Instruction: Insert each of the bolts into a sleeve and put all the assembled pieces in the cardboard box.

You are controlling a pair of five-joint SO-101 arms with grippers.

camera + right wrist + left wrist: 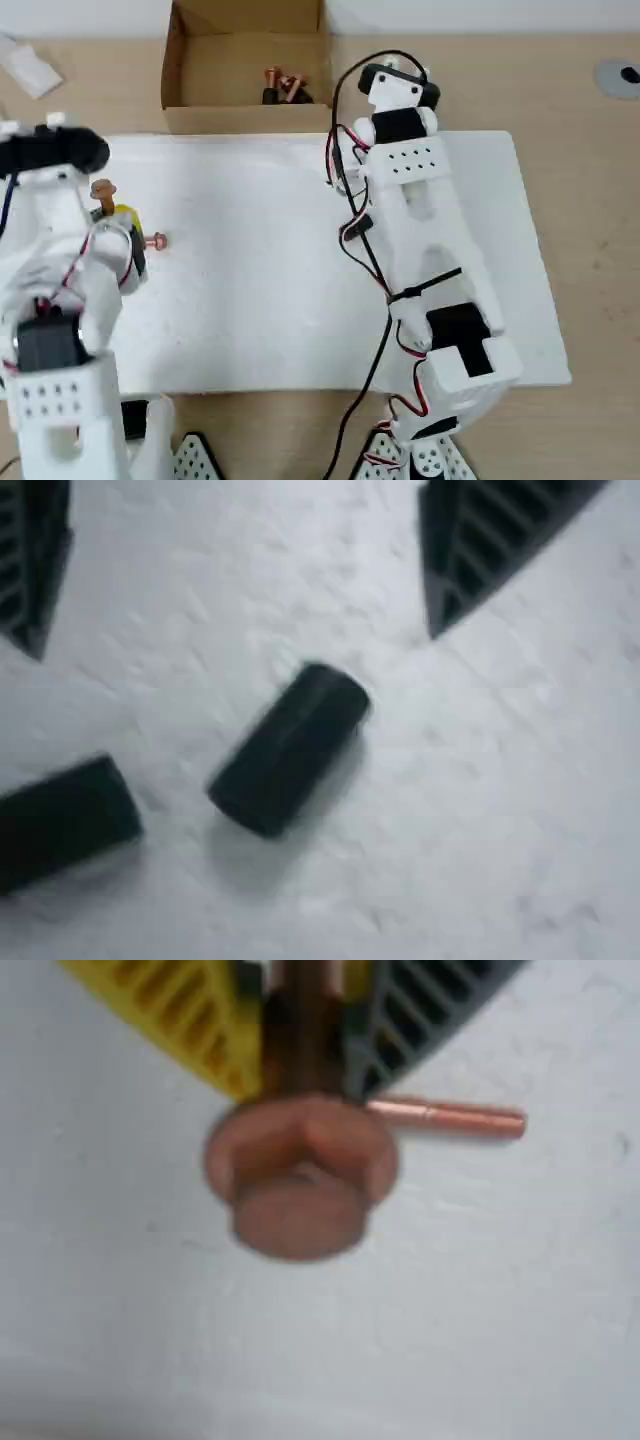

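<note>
White mat bears loose bolt; left tool clamps copper bolt, right tool wide over sleeves

One sleeve partly off-frame

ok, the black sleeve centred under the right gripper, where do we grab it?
Mid-body of the sleeve, from straight above. It lies on its side on the mat, diagonal to the open right gripper, so probably rotate until the fingers close across its round flanks, leaving both ends clear.
</note>
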